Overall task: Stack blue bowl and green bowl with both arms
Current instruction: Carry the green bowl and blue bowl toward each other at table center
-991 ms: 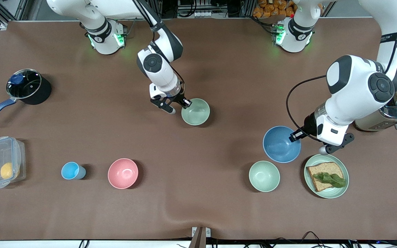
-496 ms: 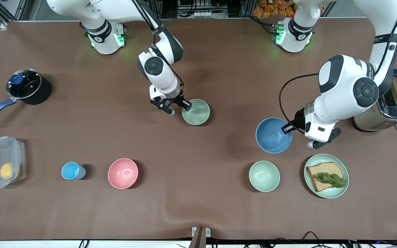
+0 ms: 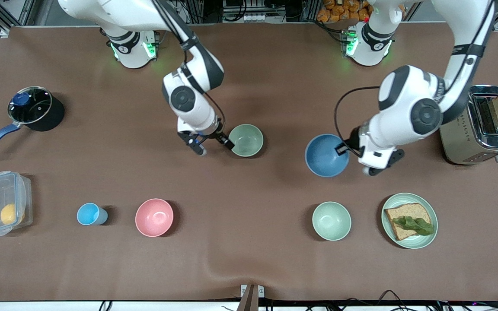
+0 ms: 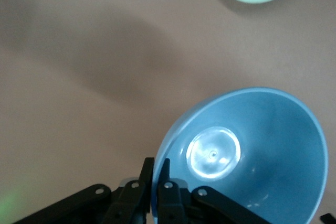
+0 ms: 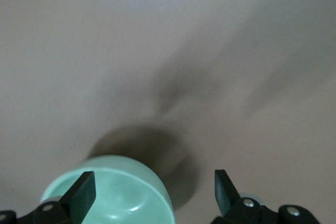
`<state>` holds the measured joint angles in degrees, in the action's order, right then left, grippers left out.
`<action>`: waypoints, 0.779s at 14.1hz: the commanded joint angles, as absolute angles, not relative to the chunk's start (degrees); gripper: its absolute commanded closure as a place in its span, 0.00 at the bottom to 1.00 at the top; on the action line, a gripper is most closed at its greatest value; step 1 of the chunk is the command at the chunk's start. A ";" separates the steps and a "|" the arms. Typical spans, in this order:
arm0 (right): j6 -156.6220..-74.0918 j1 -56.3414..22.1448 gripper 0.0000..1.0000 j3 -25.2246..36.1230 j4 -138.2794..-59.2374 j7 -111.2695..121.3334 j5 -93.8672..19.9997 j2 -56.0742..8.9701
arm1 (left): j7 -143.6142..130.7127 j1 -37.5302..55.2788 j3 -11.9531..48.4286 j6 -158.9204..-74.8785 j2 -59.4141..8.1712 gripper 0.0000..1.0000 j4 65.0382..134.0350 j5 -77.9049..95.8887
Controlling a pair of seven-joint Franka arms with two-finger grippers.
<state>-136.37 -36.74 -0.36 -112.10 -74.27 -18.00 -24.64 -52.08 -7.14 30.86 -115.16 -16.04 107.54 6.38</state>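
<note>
The sage-green bowl [image 3: 246, 140] stands on the brown table [image 3: 249, 259] near its middle. My right gripper [image 3: 212, 145] is at the bowl's rim on the side toward the right arm's end, open and gripping nothing. In the right wrist view the green bowl [image 5: 113, 195] lies under one fingertip [image 5: 84, 190], and the right gripper [image 5: 153, 188] straddles its rim. My left gripper [image 3: 343, 149] is shut on the rim of the blue bowl [image 3: 326, 155], which hangs tilted above the table. The left wrist view shows the blue bowl [image 4: 247, 156] with its rim pinched in the left gripper [image 4: 156, 174].
A paler mint bowl [image 3: 331, 220] and a mint plate [image 3: 431, 233] with bread and a leaf sit nearer the camera, below the left arm. A toaster [image 3: 480, 125] stands at the left arm's end. A pink bowl [image 3: 154, 217], light-blue cup [image 3: 90, 214], pot [image 3: 35, 108] and plastic box [image 3: 2, 203] lie toward the right arm's end.
My right gripper has opened and let go of the green bowl's rim. The left arm has carried the blue bowl toward the middle of the table, closer to the green bowl.
</note>
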 commanded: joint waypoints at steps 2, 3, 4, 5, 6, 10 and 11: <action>-134.38 -31.82 0.00 -1.14 -110.13 -76.03 -27.13 -27.41 | -59.84 -7.47 37.16 -124.77 -15.20 1.00 112.84 7.91; -134.91 -31.82 0.00 -1.06 -110.13 -75.76 -30.64 -28.38 | -61.33 -7.30 38.48 -128.20 -15.47 1.00 113.98 7.91; -135.52 -31.64 0.00 -1.05 -110.13 -74.54 -32.94 -29.61 | -62.39 -6.51 39.28 -131.19 -16.08 1.00 114.95 7.91; -136.57 -31.47 0.00 -1.14 -110.30 -72.70 -35.05 -30.58 | -63.62 -4.59 39.37 -133.66 -16.52 1.00 115.31 7.82; -136.76 -31.29 0.00 -1.14 -110.30 -71.99 -38.81 -31.11 | -65.11 -3.18 39.37 -135.77 -17.48 1.00 115.31 7.65; -139.12 -32.25 0.00 -1.23 -110.48 -65.83 -46.93 -33.13 | -69.08 1.14 39.11 -140.97 -20.30 1.00 115.66 6.94; -140.52 -32.69 0.00 -1.32 -110.65 -65.74 -48.24 -33.31 | -69.08 1.66 39.11 -141.24 -20.91 1.00 115.66 6.94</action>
<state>-138.44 -32.18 -0.89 -111.38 -67.56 -45.22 -31.97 -68.55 1.34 39.16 -139.78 -20.15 115.58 6.40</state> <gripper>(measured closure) 0.000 0.938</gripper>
